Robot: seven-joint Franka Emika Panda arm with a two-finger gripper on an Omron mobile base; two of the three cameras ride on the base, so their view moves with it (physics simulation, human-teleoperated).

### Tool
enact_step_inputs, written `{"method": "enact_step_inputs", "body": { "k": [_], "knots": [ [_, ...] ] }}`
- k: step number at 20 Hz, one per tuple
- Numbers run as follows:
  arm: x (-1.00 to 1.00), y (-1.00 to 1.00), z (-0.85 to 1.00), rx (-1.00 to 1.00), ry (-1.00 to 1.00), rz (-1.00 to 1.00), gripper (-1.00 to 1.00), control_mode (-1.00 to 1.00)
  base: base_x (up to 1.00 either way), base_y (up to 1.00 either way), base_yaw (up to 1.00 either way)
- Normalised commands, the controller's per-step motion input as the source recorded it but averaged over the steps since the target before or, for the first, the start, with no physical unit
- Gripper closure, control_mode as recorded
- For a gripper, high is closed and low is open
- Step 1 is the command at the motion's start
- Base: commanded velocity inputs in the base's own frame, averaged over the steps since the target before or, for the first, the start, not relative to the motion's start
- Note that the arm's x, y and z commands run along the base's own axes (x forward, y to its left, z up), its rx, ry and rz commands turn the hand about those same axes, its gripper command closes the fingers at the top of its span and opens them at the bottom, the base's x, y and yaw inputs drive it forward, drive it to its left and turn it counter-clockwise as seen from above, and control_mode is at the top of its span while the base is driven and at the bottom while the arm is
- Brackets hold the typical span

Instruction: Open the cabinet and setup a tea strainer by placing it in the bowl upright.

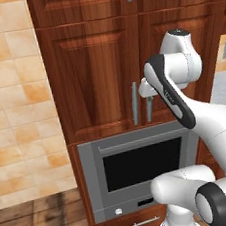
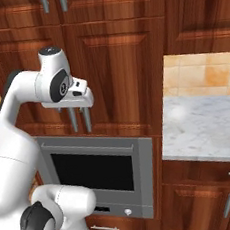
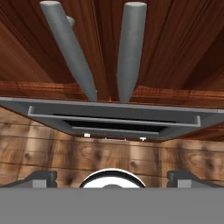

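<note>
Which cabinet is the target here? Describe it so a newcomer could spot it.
Start at the tall reddish-brown wood unit holding the grey glass-fronted oven. Directly above the oven sits the two-door raised-panel wood cabinet, doors shut, its two long vertical grey bar handles meeting at the centre seam. Unlike the cabinets over the white marble counter, it touches the oven's top edge.

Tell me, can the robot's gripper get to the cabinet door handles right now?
Probably yes. The gripper is open and sits right in front of the cabinet, close to its two grey handles. Nothing stands between them, and the doors are shut.
</note>
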Motion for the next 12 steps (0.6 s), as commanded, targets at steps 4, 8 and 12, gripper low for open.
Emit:
{"method": "enact_step_inputs", "body": {
  "k": [4, 8, 12],
  "knots": [
    [0.0, 0.0, 0.0, 0.0, 0.0, 0.0, -1.0, 1.0, -0.02, -0.02, 0.0],
    [0.0, 0.0, 0.0, 0.0, 0.0, 0.0, -1.0, 1.0, -0.08, 0.0, 0.0],
    [0.0, 0.0, 0.0, 0.0, -0.01, 0.0, -1.0, -1.0, -0.02, 0.0, 0.0]
  ]
}}
